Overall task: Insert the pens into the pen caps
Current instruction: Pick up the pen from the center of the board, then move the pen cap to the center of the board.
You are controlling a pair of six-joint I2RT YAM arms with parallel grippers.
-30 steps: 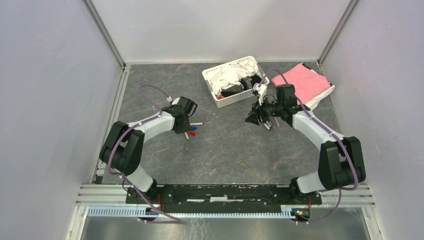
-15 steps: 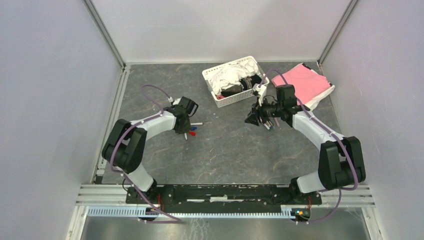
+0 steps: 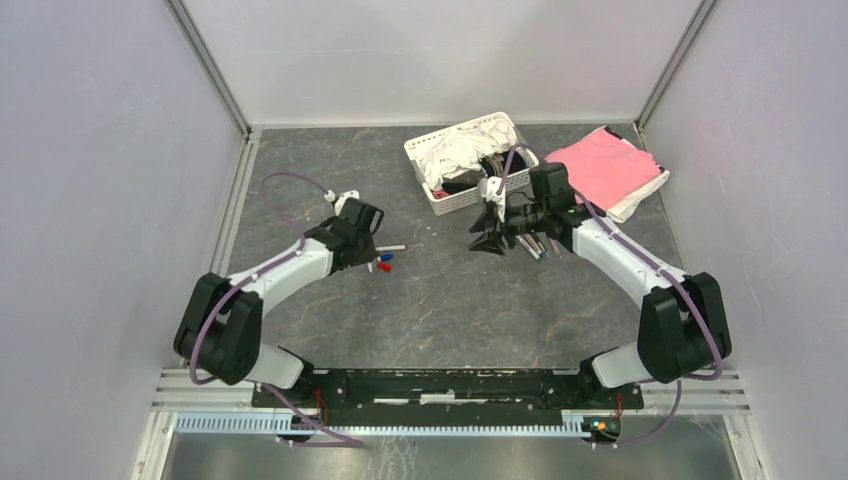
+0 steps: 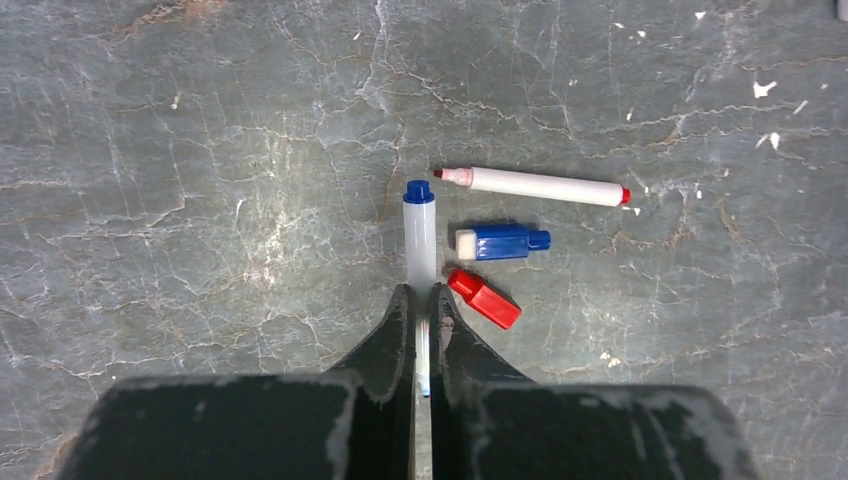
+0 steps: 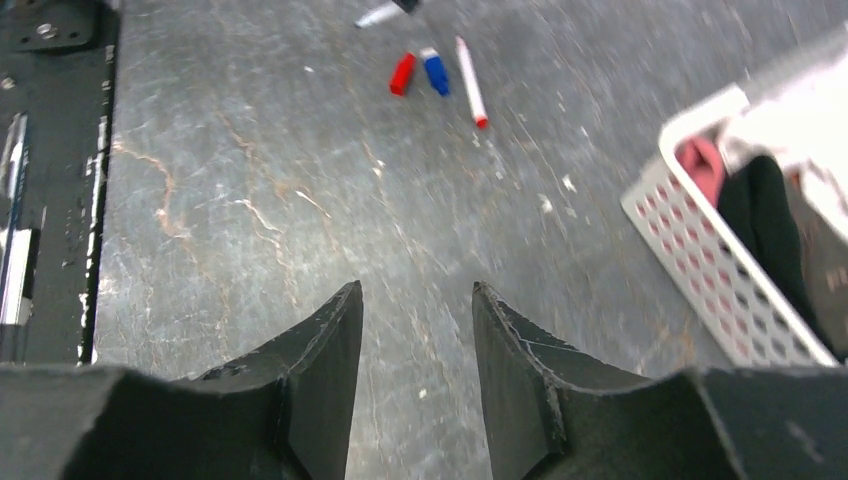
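- Your left fingers (image 4: 405, 310) pinch the blue-ended pen (image 4: 420, 235) near its middle, just beside the blue cap (image 4: 503, 241) and red cap (image 4: 484, 299) on the desk (image 4: 200, 150); that hold could let it swivel.
- Your right fingers (image 5: 330, 345) hang spread and empty; a careless reach could scatter the caps.

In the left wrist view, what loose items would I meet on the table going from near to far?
Red cap → blue cap → white pen with red ends. The blue-ended pen shut in the left gripper spans all three, so I leave it out.
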